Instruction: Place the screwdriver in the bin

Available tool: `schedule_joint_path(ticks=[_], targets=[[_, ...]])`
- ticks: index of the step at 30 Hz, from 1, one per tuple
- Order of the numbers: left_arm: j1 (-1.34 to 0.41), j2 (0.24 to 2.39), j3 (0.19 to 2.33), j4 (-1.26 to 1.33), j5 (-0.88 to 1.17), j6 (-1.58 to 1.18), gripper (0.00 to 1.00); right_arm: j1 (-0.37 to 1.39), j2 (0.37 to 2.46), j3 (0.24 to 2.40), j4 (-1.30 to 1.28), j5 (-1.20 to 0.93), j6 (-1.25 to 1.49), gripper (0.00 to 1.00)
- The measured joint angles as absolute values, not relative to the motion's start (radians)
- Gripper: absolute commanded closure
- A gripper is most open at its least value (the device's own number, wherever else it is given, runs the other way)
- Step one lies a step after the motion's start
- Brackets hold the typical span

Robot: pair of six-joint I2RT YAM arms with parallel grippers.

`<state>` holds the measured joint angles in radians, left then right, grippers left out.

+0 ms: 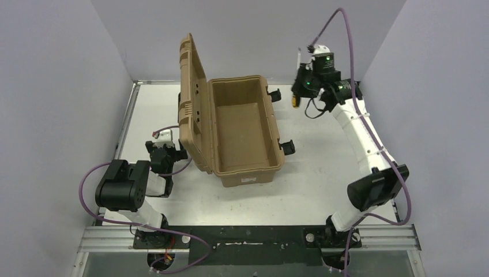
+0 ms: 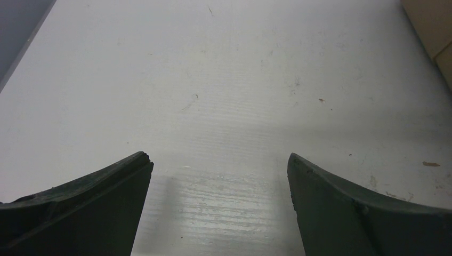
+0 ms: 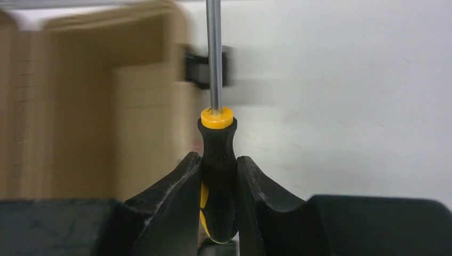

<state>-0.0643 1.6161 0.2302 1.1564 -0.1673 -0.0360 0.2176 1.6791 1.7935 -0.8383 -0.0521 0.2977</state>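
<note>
The tan bin [image 1: 242, 130] stands open mid-table, with its ribbed lid [image 1: 193, 98] up on the left and its tub empty. My right gripper [image 1: 301, 86] hangs above the table just right of the bin's far right corner, shut on the screwdriver [image 1: 296, 101]. In the right wrist view the fingers [image 3: 176, 197] clamp the black-and-yellow handle [image 3: 217, 154], the silver shaft [image 3: 214, 53] points away, and the bin [image 3: 80, 106] is blurred at left. My left gripper [image 1: 170, 152] sits low left of the bin, open and empty [image 2: 219, 160].
Black latches [image 1: 286, 147] stick out from the bin's right side, and one shows blurred in the right wrist view [image 3: 198, 66]. Grey walls close in the white table [image 1: 323, 167] on three sides. The bin's edge [image 2: 434, 26] shows at the top right of the left wrist view.
</note>
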Motion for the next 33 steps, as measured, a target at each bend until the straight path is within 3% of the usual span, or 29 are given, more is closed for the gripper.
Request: schedule_joint_path(ticks=[4,8,18,24,26,29,33], targets=[[-0.064,1.616,0.23,1.156,-0.167,-0.036,0.03,0.483,1.598,1.833,-0.714,-0.055,0.425,1.0],[-0.064,1.616,0.23,1.156,-0.167,-0.036,0.03,0.645,1.677,1.827,-0.652,-0.076,0.501,1.0],[-0.064,1.616,0.23,1.156,-0.167,-0.036,0.03,0.675,2.088,1.731,-0.65,-0.066,0.54,1.0],[-0.064,1.616,0.231,1.156,-0.167,-0.036,0.03,0.676,2.173,1.72,-0.66,-0.059,0.538,0.99],[-0.064,1.616,0.231,1.156,-0.167,-0.036,0.03,0.676,2.174,1.712,-0.659,-0.052,0.538,0.8],[-0.064,1.616,0.231,1.156,-0.167,-0.036,0.03,0.676,2.174,1.704,-0.652,-0.042,0.54,0.6],[-0.064,1.616,0.231,1.156,-0.167,-0.036,0.03,0.676,2.174,1.703,-0.648,-0.033,0.545,0.55]])
